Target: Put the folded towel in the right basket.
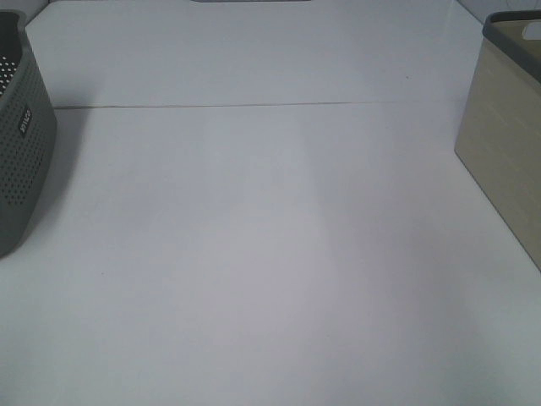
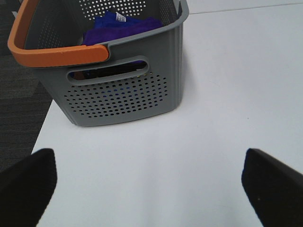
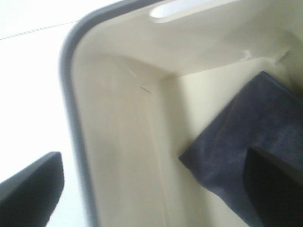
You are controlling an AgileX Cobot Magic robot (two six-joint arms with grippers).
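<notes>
The folded towel [image 3: 246, 137] is dark navy and lies on the floor of the beige right basket [image 3: 123, 142], as the right wrist view shows. My right gripper [image 3: 151, 189] hangs over the basket's inside with its jaws wide apart and nothing between them; one finger [image 3: 274, 184] is in front of the towel's edge. The same basket [image 1: 507, 127] stands at the right edge of the exterior view, where the towel is hidden. My left gripper [image 2: 151, 194] is open and empty above the white table. Neither gripper shows in the exterior view.
A grey perforated basket [image 2: 123, 94] with an orange handle [image 2: 57, 54] holds blue and purple cloths [image 2: 123, 26]; it stands at the table's left edge [image 1: 21, 144]. A thin seam [image 1: 254, 106] crosses the white table [image 1: 270, 254].
</notes>
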